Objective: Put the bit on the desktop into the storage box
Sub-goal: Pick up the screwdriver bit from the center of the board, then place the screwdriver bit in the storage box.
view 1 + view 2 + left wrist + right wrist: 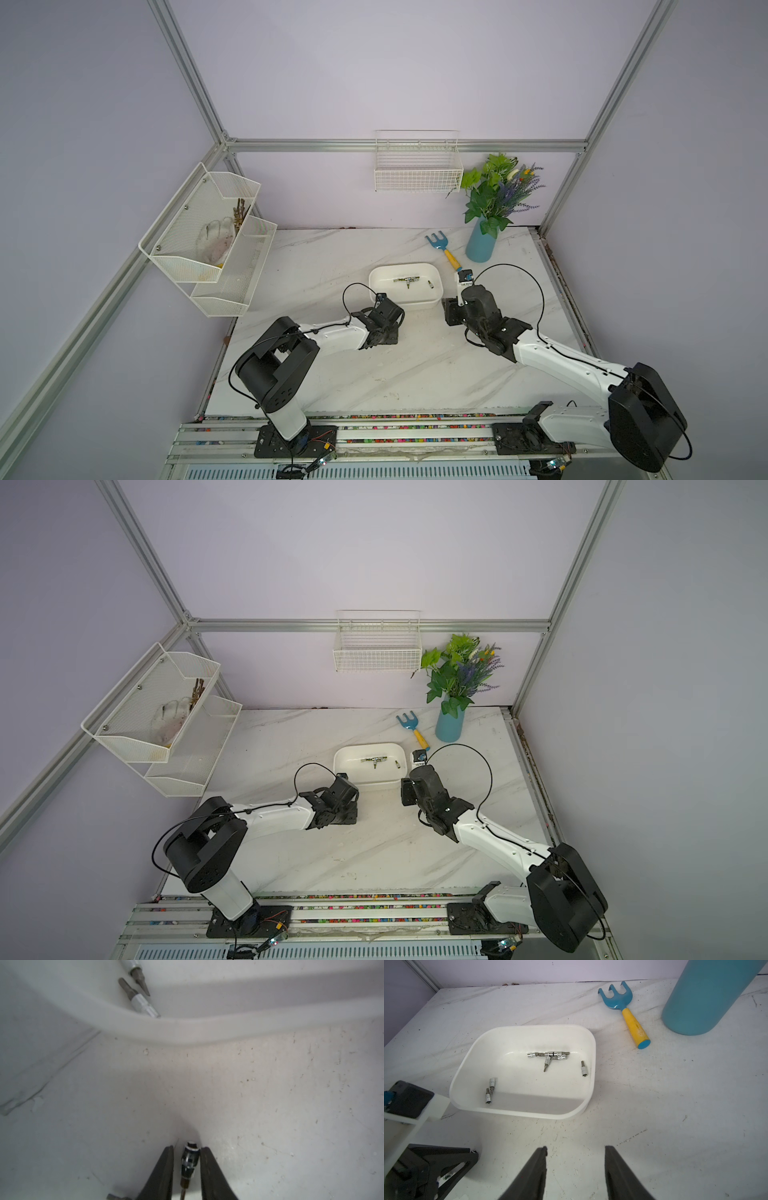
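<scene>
The left arm (336,334) and the right arm (557,361) both stretch forward, pitched down at the end. The left gripper (186,1149) sits low, its jaws a slim gap apart; the right gripper (575,1153) hangs with jaws well apart

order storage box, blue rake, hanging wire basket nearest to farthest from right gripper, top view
1. storage box, just beside the right gripper, on its left
2. blue rake, farther back, right of the box
3. wire basket, hung high at the back
</scene>
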{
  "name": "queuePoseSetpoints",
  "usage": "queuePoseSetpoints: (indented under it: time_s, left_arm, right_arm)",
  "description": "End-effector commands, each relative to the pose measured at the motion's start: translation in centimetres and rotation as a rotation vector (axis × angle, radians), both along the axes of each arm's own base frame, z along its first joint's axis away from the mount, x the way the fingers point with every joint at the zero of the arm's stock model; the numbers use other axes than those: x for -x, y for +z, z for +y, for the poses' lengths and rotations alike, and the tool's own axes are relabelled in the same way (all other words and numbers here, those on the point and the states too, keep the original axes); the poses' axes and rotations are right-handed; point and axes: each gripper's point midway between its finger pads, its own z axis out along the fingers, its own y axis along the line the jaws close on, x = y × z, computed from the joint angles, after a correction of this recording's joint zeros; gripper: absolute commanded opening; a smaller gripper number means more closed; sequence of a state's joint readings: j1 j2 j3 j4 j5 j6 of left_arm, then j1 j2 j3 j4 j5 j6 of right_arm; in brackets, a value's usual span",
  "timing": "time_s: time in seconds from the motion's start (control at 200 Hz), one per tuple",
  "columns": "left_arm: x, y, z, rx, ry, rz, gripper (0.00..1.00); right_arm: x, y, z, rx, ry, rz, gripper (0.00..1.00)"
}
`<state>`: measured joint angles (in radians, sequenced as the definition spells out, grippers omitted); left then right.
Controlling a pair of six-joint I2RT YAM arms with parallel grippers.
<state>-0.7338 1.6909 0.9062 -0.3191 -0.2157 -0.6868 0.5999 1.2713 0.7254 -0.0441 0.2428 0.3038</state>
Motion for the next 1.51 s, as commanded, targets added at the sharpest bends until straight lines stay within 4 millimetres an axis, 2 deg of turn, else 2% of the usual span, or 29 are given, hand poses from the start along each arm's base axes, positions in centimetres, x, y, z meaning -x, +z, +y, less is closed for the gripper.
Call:
queuePoseSetpoints:
  time_s: [0.0, 0.36, 0.53, 0.715, 1.0, 1.135, 1.275, 1.375, 1.5]
  left_arm:
    - [-0.2, 0.1, 0.1, -0.061, -0.016, -0.007, 0.24]
    - [0.2, -0.3, 0.0, -0.144, -0.043, 0.009, 0.18]
    - [0.0, 0.2, -0.1, -0.146, -0.045, -0.002, 0.16]
    - [-0.2, 2.6, -0.9, -0.084, -0.056, -0.039, 0.16]
    - [-1.0, 8.5, -2.8, 0.035, -0.107, -0.135, 0.16]
    - [-2.6, 11.4, -3.2, 0.039, -0.098, -0.214, 0.16]
    - [-5.5, 13.2, -3.7, 0.034, -0.089, -0.286, 0.16]
    - [-8.0, 13.5, -4.1, 0.046, -0.081, -0.314, 0.16]
    - [-10.8, 12.8, -4.5, 0.056, -0.07, -0.323, 0.16]
  right_arm:
    - [-0.2, 0.9, -0.3, -0.007, -0.01, -0.038, 0.49]
    - [-0.2, 1.0, -0.4, -0.009, -0.01, -0.041, 0.49]
    - [-0.2, 1.0, -0.3, -0.009, -0.009, -0.04, 0.49]
    - [-0.2, 0.9, -0.3, -0.008, -0.01, -0.04, 0.49]
    - [-0.2, 1.1, -0.4, -0.009, -0.012, -0.044, 0.5]
    - [-0.2, 1.1, -0.5, -0.01, -0.014, -0.046, 0.49]
    - [-0.2, 1.2, -0.5, -0.009, -0.015, -0.049, 0.49]
    - [-0.1, 1.4, -0.7, -0.007, -0.021, -0.054, 0.49]
    - [-0.1, 1.4, -0.8, -0.006, -0.024, -0.058, 0.49]
